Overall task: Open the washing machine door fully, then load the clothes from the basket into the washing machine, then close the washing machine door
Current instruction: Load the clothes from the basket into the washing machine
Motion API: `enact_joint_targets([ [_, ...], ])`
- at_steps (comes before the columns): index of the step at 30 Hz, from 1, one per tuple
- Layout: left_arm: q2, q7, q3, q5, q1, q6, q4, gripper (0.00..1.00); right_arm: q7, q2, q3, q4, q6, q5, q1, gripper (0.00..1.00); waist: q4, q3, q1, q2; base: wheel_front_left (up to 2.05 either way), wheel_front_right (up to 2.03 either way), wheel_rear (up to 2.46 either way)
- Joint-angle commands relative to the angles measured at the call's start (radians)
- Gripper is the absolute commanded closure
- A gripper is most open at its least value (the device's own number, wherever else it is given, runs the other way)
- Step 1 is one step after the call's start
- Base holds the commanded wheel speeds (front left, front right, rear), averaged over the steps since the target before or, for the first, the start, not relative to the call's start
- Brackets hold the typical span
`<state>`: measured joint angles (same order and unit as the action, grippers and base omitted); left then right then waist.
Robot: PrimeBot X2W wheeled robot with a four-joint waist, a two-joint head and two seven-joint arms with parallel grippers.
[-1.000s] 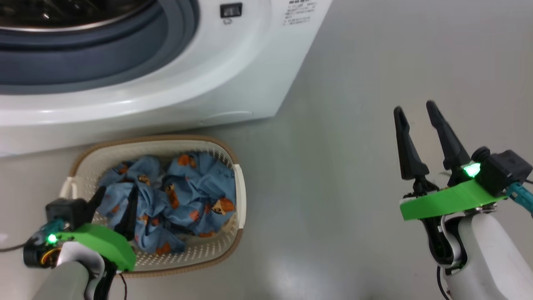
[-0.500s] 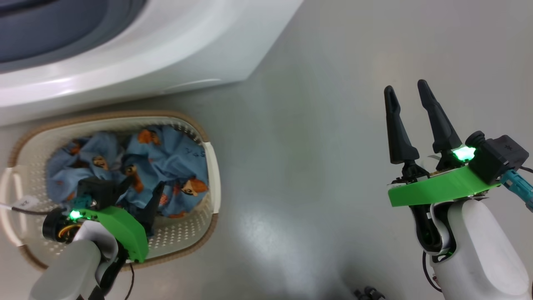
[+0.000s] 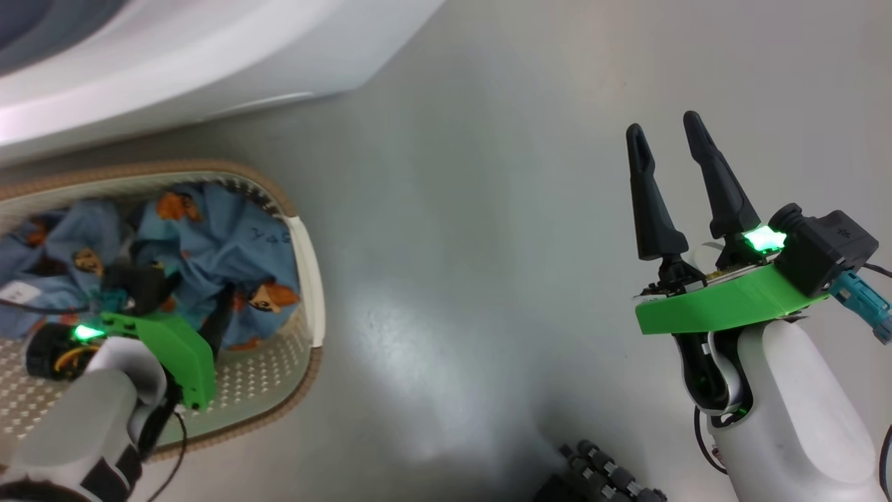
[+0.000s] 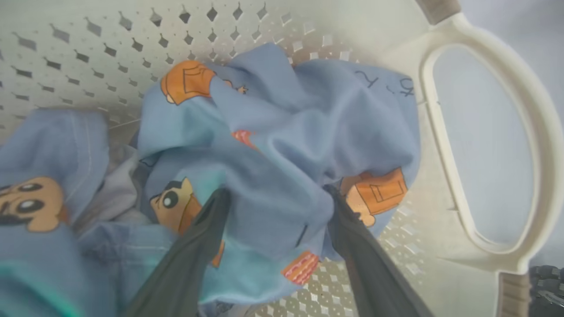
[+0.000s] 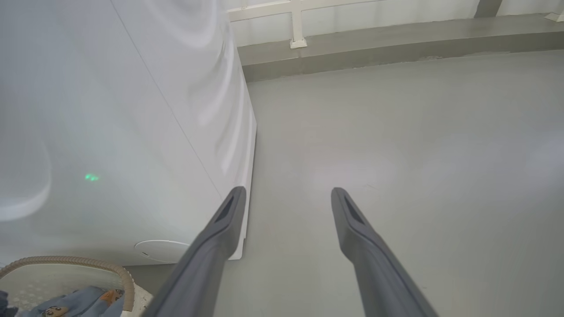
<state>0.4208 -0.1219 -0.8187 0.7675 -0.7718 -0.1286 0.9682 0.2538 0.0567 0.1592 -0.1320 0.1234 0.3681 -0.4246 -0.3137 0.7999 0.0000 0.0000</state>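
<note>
My left claw [image 4: 275, 193] is spread astride a raised fold of the clothes [image 4: 282, 145] in the basket [image 4: 88, 53]. Fabric looks soft, light, floppy; I'd pinch that ridge. My right claw [image 3: 664, 124] is spread, empty.

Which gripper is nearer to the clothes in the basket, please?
Left: the left gripper is in the basket, open jaws straddling a fold of the clothes; the right gripper hangs open over the floor.

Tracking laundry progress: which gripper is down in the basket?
The left gripper, fingers open astride a fold of the clothes in the basket; the right gripper hovers over the floor.
</note>
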Motion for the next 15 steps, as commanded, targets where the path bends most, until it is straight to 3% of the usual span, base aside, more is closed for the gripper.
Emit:
enact_joint_targets([
  [1, 0.031, 0.003, 0.006, 0.014, -0.014, -0.002, 0.007, 0.00, 0.008, -0.005, 0.022, 0.026, 0.007, -0.005, 0.012, 0.00, -0.028, 0.035, 0.0000, 0.0000, 0.00, 0.00, 0.00],
  [15, 0.028, 0.095, -0.069, 0.028, -0.162, -0.002, 0.185, 0.00, 0.008, -0.006, 0.061, 0.044, 0.007, 0.037, 0.004, 0.00, -0.089, 0.124, 0.0000, 0.0000, 0.00, 0.00, 0.00],
])
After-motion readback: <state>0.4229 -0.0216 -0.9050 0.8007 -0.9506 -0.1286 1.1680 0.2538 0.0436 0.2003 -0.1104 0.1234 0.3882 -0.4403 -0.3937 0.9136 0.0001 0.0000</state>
